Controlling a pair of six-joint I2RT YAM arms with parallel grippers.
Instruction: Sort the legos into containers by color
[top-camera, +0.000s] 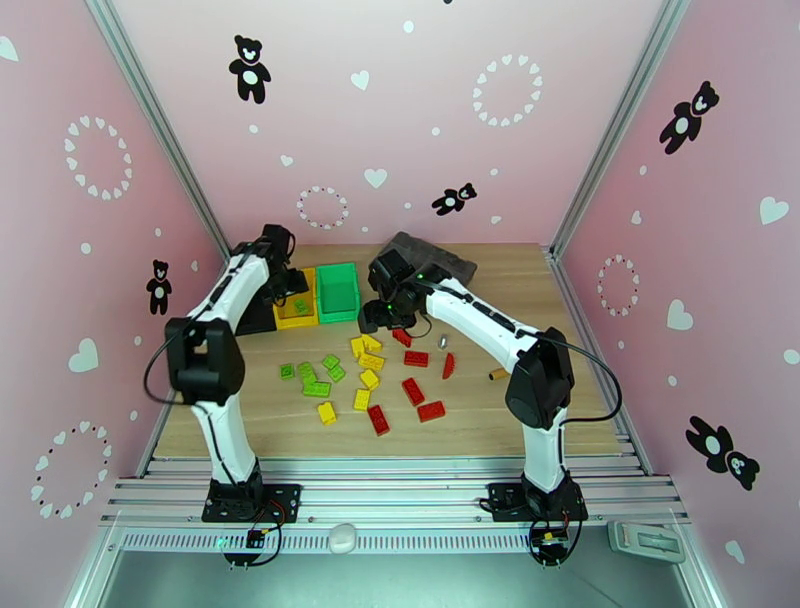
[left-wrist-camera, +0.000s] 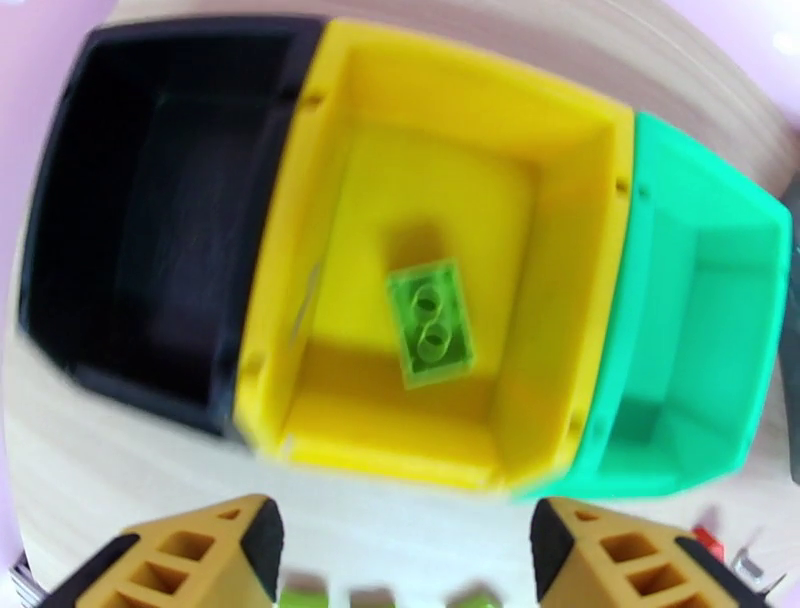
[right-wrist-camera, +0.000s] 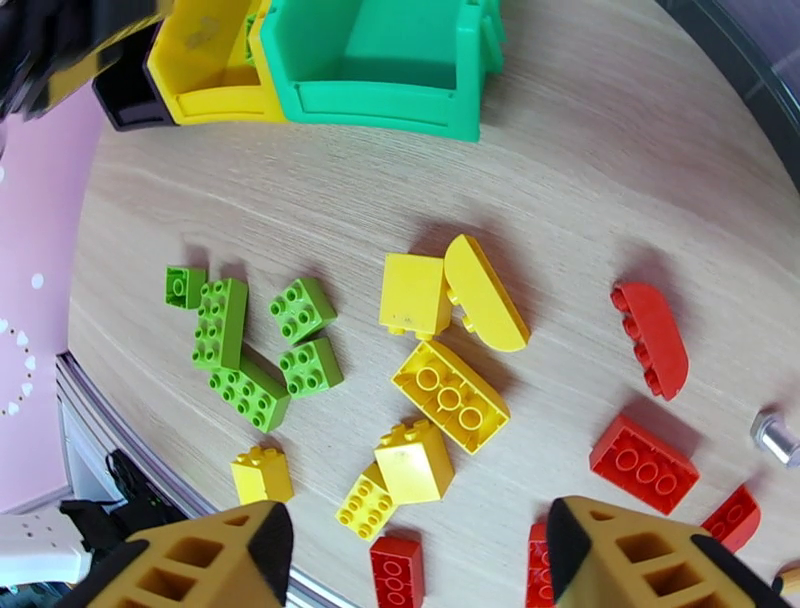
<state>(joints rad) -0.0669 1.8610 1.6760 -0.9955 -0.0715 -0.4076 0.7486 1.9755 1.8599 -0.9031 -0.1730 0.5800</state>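
Observation:
Three bins stand side by side at the back left: black (left-wrist-camera: 150, 210), yellow (left-wrist-camera: 560, 250) and green (left-wrist-camera: 700, 300). One lime green lego (left-wrist-camera: 432, 322) lies inside the yellow bin. My left gripper (left-wrist-camera: 405, 540) hangs above the yellow bin (top-camera: 297, 312), open and empty. My right gripper (right-wrist-camera: 415, 545) is open and empty over the loose legos, just right of the green bin (top-camera: 338, 292). On the table lie green legos (right-wrist-camera: 245, 345), yellow legos (right-wrist-camera: 445, 385) and red legos (right-wrist-camera: 642, 462). In the top view my left gripper (top-camera: 283, 290) is over the yellow bin and my right gripper (top-camera: 385, 318) just right of the green bin.
A dark grey tray (top-camera: 430, 255) sits at the back behind my right arm. A small silver piece (top-camera: 443, 341) and an orange-handled tool (top-camera: 497, 374) lie right of the legos. Pink walls close in the table on both sides and the back.

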